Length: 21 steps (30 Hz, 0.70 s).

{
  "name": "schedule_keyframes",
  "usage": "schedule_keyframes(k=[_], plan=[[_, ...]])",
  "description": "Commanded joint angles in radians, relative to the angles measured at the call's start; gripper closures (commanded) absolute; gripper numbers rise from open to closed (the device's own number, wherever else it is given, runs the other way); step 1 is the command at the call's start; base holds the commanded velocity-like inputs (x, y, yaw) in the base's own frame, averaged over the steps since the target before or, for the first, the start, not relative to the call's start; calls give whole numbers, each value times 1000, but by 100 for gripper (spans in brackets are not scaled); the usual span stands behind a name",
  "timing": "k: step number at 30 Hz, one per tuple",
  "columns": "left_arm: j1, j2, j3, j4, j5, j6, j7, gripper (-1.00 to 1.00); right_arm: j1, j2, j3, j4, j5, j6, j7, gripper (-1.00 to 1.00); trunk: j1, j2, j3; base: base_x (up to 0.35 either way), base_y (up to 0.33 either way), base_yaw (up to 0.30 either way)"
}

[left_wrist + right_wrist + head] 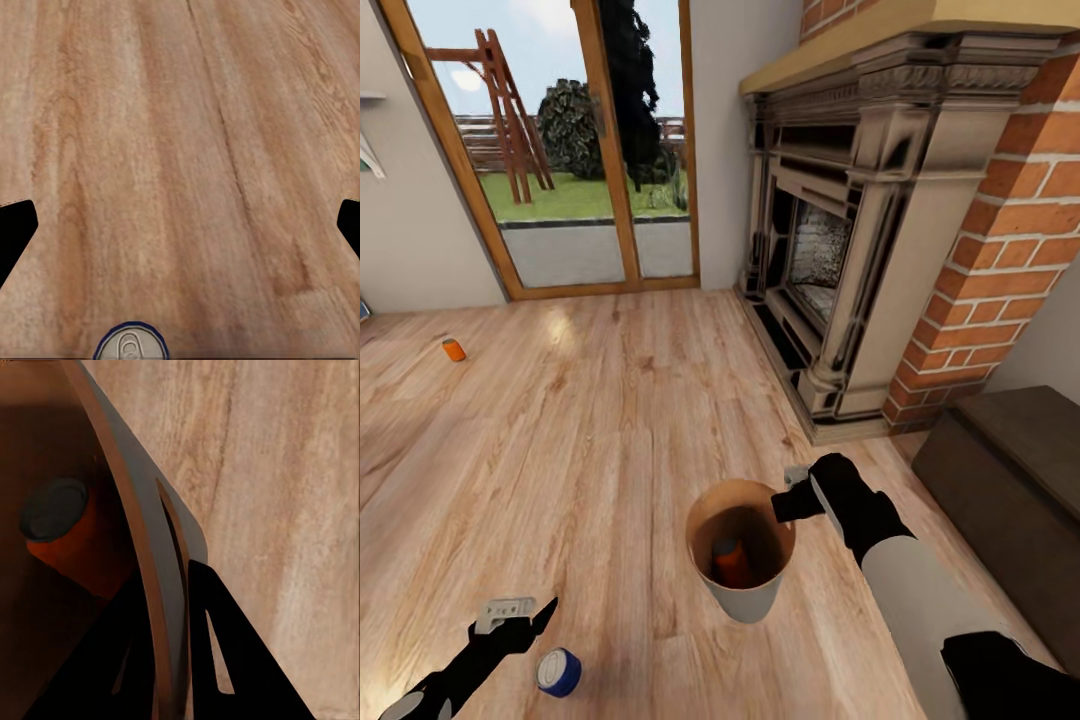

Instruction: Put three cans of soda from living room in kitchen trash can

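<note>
The right gripper (792, 500) pinches the trash can (705, 560) rim at lower centre, one orange can (731, 564) inside. The left gripper (520, 622), open, hovers by the blue can (559, 672), lower left; it likely grabs next. Another orange can (453, 349) lies far left.

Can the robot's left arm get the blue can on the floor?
Probably yes. The blue can stands upright on bare wood floor right beside the open left tool, with nothing between them. The tool would likely need a small shift over it.
</note>
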Motion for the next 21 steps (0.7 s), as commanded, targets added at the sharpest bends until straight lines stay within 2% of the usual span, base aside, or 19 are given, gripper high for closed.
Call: schedule_keyframes(k=[1, 3, 7, 21], plan=[[0, 0, 0, 14, 0, -11, 1, -100, -26, 4, -2, -2, -32, 38, 1, 100, 4, -7, -3, 0, 0, 0], [0, 0, -1, 33, 2, -23, 1, -100, -53, 7, -3, -2, -34, 62, -6, 100, 12, -21, -9, 0, 0, 0], [-1, 0, -2, 51, 2, -48, 2, -100, -99, 15, -4, 2, -37, 62, -10, 100, 27, -49, -22, 0, 0, 0], [-2, 2, 0, 81, 10, -74, -2, -100, -140, 17, -10, 13, -38, 62, 40, 100, 81, -147, -66, 0, 0, 0]])
